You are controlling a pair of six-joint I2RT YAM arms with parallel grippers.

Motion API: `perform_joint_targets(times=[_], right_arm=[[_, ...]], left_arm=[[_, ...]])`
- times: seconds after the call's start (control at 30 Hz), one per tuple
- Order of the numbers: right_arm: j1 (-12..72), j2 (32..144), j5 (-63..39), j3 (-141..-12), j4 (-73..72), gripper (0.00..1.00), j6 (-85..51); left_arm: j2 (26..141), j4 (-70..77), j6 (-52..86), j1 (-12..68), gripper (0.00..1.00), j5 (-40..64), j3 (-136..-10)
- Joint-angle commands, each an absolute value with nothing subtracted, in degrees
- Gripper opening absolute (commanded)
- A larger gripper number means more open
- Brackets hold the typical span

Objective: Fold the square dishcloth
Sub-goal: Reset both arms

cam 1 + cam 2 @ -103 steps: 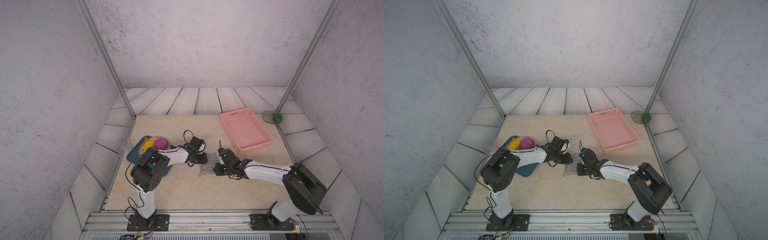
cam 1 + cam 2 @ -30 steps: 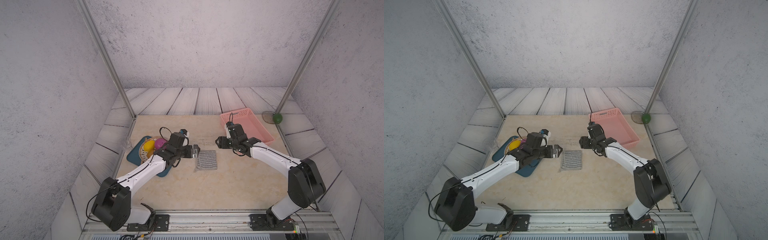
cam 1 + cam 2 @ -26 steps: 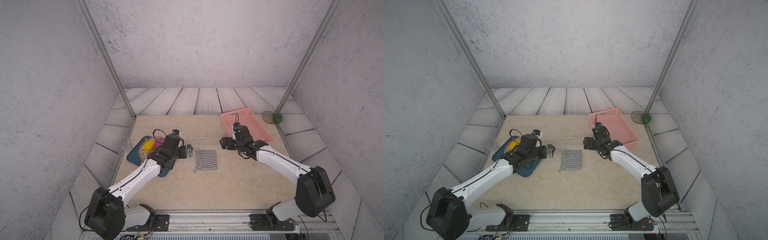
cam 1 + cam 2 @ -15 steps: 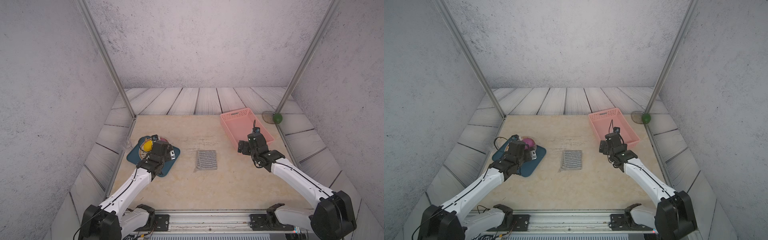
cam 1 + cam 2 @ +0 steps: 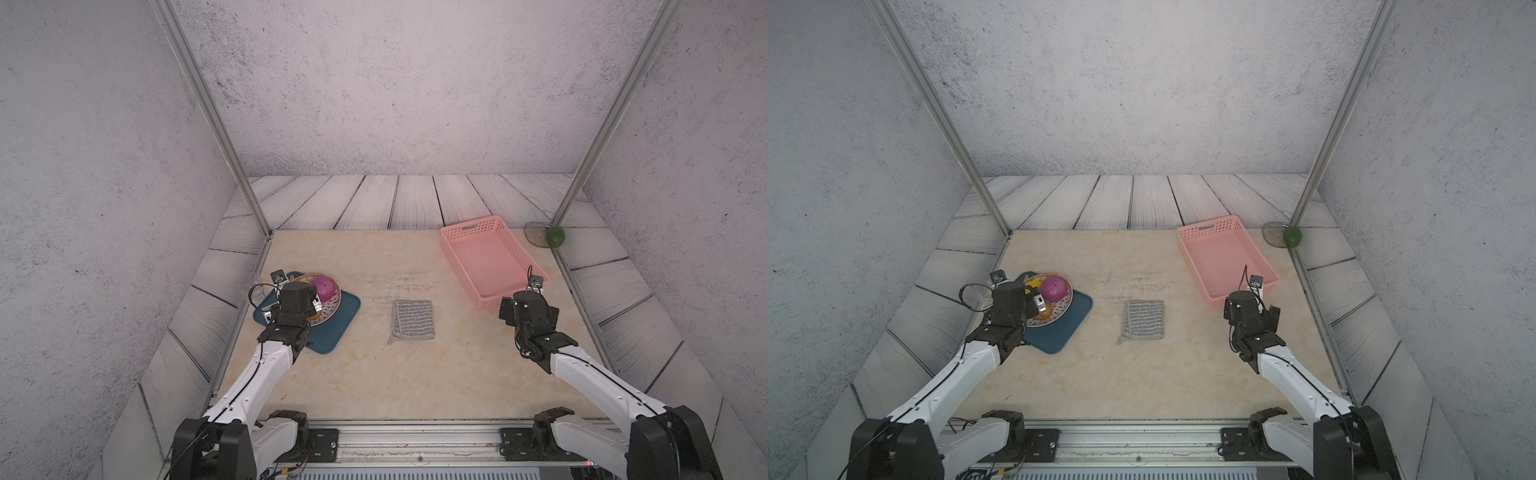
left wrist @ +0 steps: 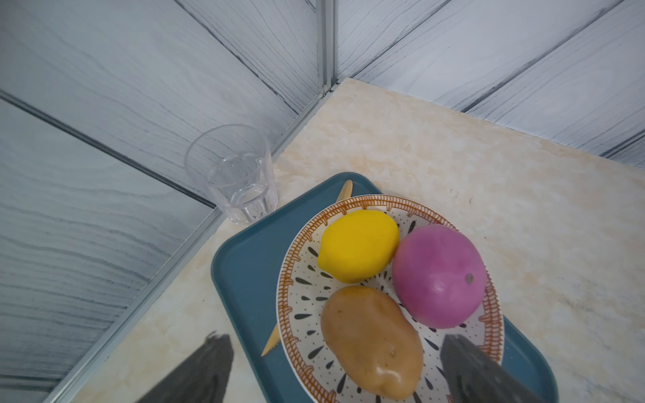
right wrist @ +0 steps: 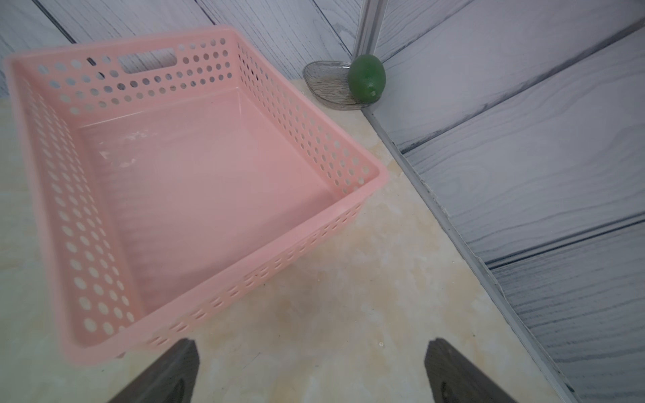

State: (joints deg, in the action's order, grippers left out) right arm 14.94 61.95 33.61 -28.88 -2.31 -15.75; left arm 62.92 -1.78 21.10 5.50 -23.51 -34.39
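Note:
The square dishcloth (image 5: 412,318) (image 5: 1144,319), grey with thin whitish stripes, lies flat mid-table in both top views, a lower layer's edge peeking out along its left and near sides; nothing touches it. My left gripper (image 5: 294,296) (image 6: 335,349) hovers open over the plate far left of the cloth, its dark fingers (image 6: 209,366) wide apart and empty. My right gripper (image 5: 525,307) (image 7: 310,349) stands open and empty over bare table by the pink basket's near corner, well right of the cloth. Neither wrist view shows the cloth.
A dark teal mat (image 5: 336,328) (image 6: 244,265) carries a patterned plate (image 6: 300,265) with a lemon (image 6: 357,244), a pink fruit (image 6: 438,275) and a potato (image 6: 370,338). A clear glass (image 6: 237,181) stands by the left wall. The pink basket (image 5: 469,224) (image 7: 87,209) sits at the right, a lime (image 5: 555,237) beyond it.
Both arms have drawn back and outward from the cloth, the left over the plate, the right to the basket's near corner. The right gripper has opened wider. The cloth has moved slightly left and farther away.

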Motion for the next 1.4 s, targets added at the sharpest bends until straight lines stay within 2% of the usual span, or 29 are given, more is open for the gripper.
perform_joint_targets(times=[0.0,0.23,0.5,0.7,0.9,1.03,1.23,1.3,1.37], right_arm=[[12.94,60.16,34.3,-26.52,-11.43,0.99,-12.19],[6.67,62.44,29.22,-19.16,-25.94,0.99,-10.73],[-0.8,71.72,19.41,-17.83,-39.46,0.99,-12.33],[-5.0,79.62,13.25,-17.15,-49.8,0.99,-14.72],[-4.97,79.41,5.78,-16.97,-50.09,0.99,-11.37],[-5.03,80.93,0.73,-16.96,-51.85,0.99,-8.99],[-5.02,89.59,-4.7,-18.47,-59.98,0.99,-6.85],[-4.97,87.82,-4.59,-19.85,-54.25,0.99,-6.56],[-4.41,86.43,-2.93,-22.35,-46.86,0.99,-6.39]], left_arm=[[64.64,6.44,15.67,2.56,1.0,-18.22,-32.68],[69.16,13.93,9.26,-1.23,1.0,-10.93,-32.57],[73.46,26.9,5.09,-3.39,1.0,-1.77,-28.04],[77.04,32.33,2.7,-3.41,1.0,-0.28,-26.41],[78.96,43.42,1.69,-3.37,1.0,4.64,-22.48],[83.05,45.04,1.01,-3.26,1.0,6.62,-23.5],[88.47,47.64,-0.32,-3.42,1.0,10.18,-24.98],[87.63,42.6,0.55,-3.34,1.0,7.55,-26.95],[88.06,43.48,1.37,-3.31,1.0,5.28,-26.8]])
